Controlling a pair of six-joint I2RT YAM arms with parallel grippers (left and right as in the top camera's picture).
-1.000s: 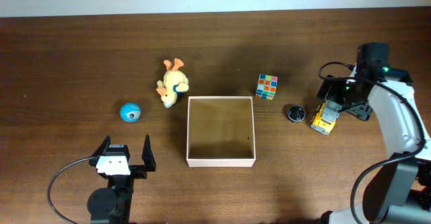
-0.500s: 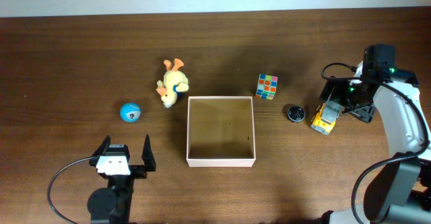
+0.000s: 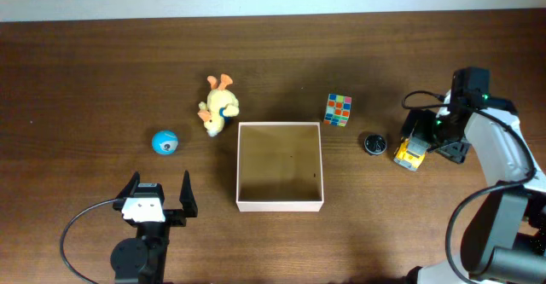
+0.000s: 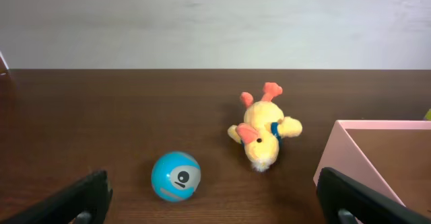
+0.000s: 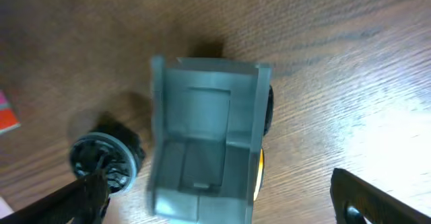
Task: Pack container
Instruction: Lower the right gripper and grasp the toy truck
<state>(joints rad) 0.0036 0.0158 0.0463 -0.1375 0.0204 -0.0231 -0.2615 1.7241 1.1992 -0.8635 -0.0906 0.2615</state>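
Observation:
The container (image 3: 280,203), a square cream-walled box with a tan floor, sits mid-table and holds nothing; its corner shows in the left wrist view (image 4: 350,153). A yellow and grey toy truck (image 3: 409,151) lies at the right. My right gripper (image 3: 424,136) is open right above the truck (image 5: 209,140), fingers on either side, not closed on it. A black round toy (image 3: 374,143) lies left of the truck (image 5: 104,157). My left gripper (image 3: 158,200) is open and empty in front of a blue ball (image 3: 165,142) (image 4: 176,176).
A yellow plush duck (image 3: 217,105) lies left of the container's far corner (image 4: 264,126). A colourful puzzle cube (image 3: 339,109) stands behind the container's right side. The table's far edge is well beyond my left gripper.
My right gripper has come down and slightly left over the toy truck. The left arm and the toys have not moved.

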